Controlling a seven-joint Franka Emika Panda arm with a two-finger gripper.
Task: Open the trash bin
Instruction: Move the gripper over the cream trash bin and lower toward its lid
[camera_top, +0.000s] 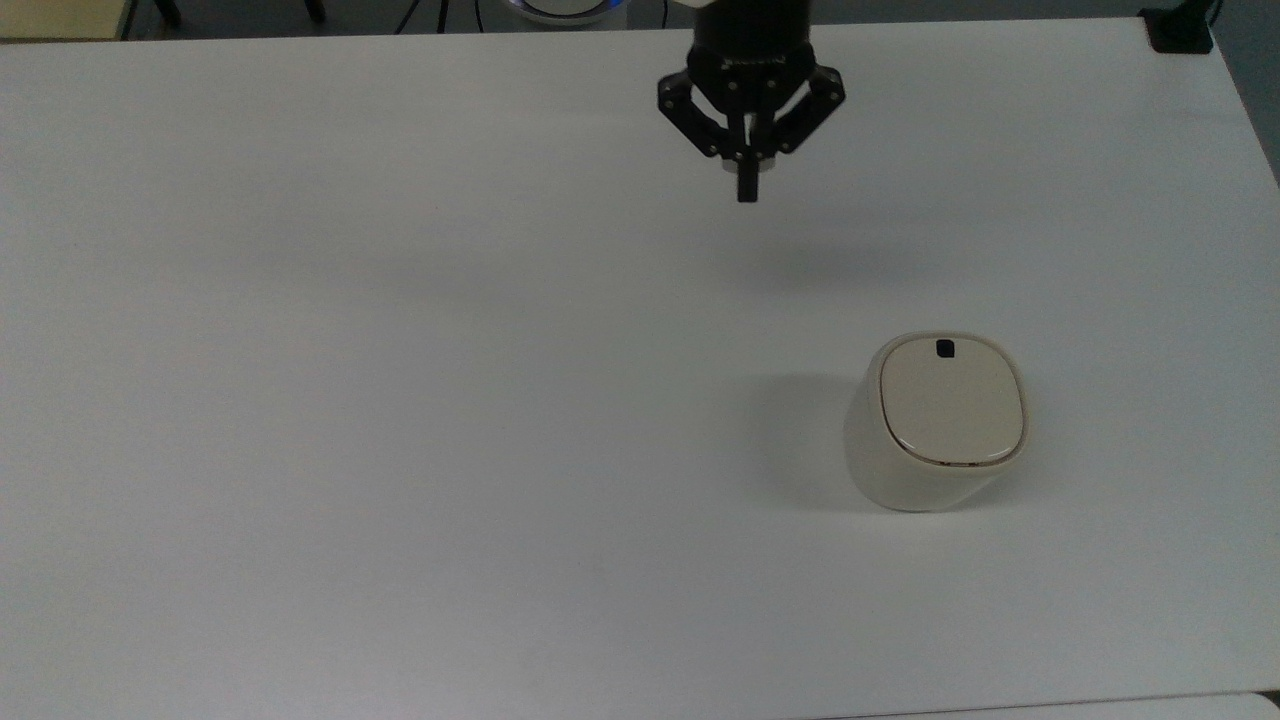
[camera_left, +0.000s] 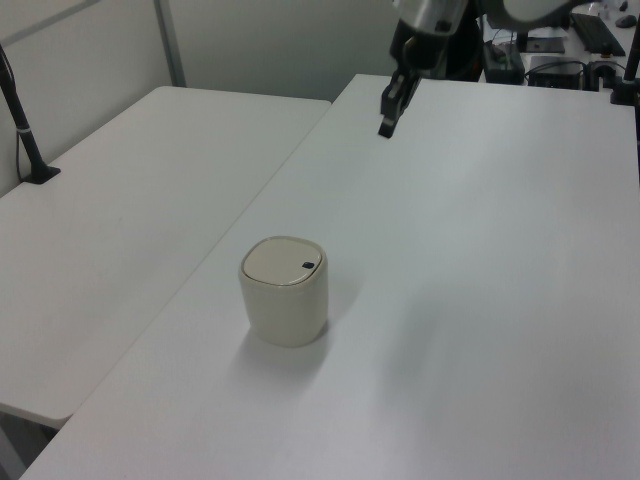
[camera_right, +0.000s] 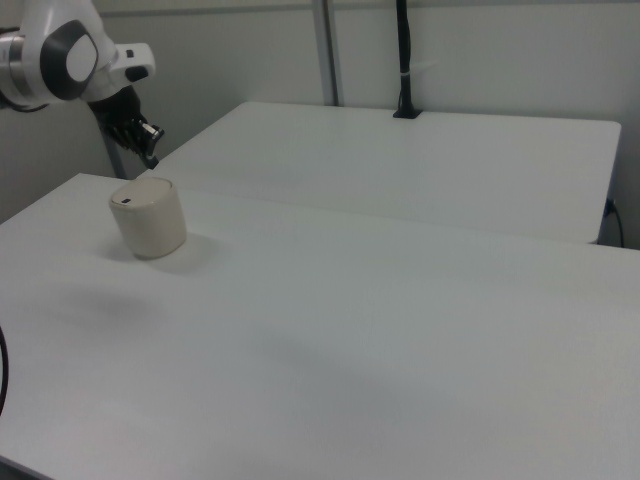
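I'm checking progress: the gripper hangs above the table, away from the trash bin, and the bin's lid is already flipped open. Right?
Not quite. The lid is shut, lying flat on the trash bin with its black button showing, as the top view shows. The rest holds: the gripper hangs above the table, away from the bin.
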